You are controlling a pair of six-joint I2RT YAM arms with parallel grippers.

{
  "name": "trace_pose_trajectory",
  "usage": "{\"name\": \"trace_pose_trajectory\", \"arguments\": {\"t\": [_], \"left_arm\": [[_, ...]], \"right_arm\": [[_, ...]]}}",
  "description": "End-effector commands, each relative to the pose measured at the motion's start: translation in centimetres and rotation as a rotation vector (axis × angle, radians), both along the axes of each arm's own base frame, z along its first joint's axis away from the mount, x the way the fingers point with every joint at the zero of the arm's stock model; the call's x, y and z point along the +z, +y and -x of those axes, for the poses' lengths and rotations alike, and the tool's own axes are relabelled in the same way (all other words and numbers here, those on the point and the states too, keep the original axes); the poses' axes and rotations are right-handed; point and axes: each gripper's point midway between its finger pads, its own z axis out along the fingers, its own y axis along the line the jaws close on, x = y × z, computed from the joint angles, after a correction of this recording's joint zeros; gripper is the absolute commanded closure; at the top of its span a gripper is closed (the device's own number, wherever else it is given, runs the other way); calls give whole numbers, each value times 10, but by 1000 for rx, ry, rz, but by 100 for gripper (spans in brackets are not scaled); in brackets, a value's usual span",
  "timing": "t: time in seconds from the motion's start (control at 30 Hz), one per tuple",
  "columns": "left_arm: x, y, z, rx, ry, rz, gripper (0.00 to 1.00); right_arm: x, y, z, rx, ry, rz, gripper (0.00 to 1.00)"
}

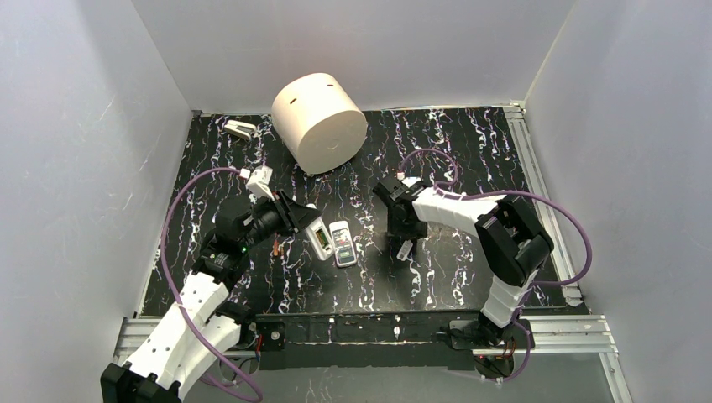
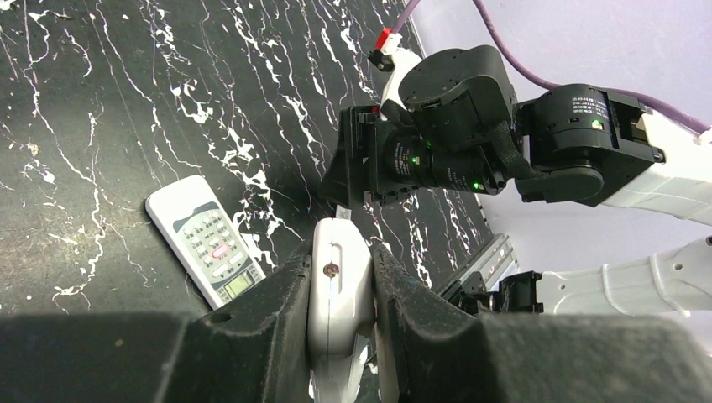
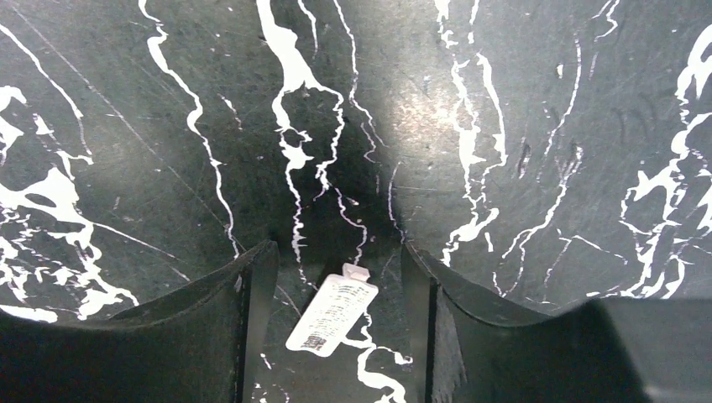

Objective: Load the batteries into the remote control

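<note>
My left gripper (image 1: pixel 302 225) is shut on the end of a white remote (image 1: pixel 320 240) that is held up above the mat, with its battery bay showing greenish. In the left wrist view the jaws (image 2: pixel 340 256) clamp this remote (image 2: pixel 340 290) edge-on. A second remote (image 1: pixel 342 244) lies face-up beside it and also shows in the left wrist view (image 2: pixel 206 240). A tiny orange-red cylinder, possibly a battery (image 1: pixel 277 248), lies below the left gripper. My right gripper (image 1: pixel 402 235) is open and hovers over the small white cover piece (image 3: pixel 332 315), which lies flat between its fingers.
A large cream cylinder (image 1: pixel 319 122) lies on its side at the back centre. A small white and grey object (image 1: pixel 240 128) sits at the back left. The right arm's wrist (image 2: pixel 470 126) is close in front of the left gripper. Grey walls enclose the black marbled mat (image 1: pixel 453 151).
</note>
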Motion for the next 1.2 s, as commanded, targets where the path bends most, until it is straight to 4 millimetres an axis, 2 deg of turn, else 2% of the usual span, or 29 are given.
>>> {"name": "trace_pose_trajectory", "arguments": {"t": [0.0,0.2,0.4,0.57,0.67,0.7,0.8,0.9,1.0,1.17], "left_arm": [[2,2,-1,8,-17,-7,100],[-3,2,-1,6,-4,-14,100],[-4,0,-3,2,7,-5,100],[-6,-1,-5,0,17,-3,100],[-8,-3,-5,-3,24,-1,100],[-8,-3,-5,-4,25,0,100],[-8,-3,-6,-5,29,1,100],[-7,-2,-6,6,27,-5,100],[-9,3,-8,37,32,-22,100],[-16,8,-8,59,55,-47,100]], "right_arm": [[-11,-42,25,29,86,183,39],[-8,-59,55,48,145,168,42],[-11,-59,88,41,232,80,45],[-5,-44,109,117,274,-40,43],[0,-34,118,192,277,-78,38],[2,-32,120,204,271,-83,37],[7,-43,113,154,217,-32,37],[22,-49,101,106,128,9,37],[38,-39,95,107,60,-26,37],[35,-9,108,183,76,-82,34]]}}
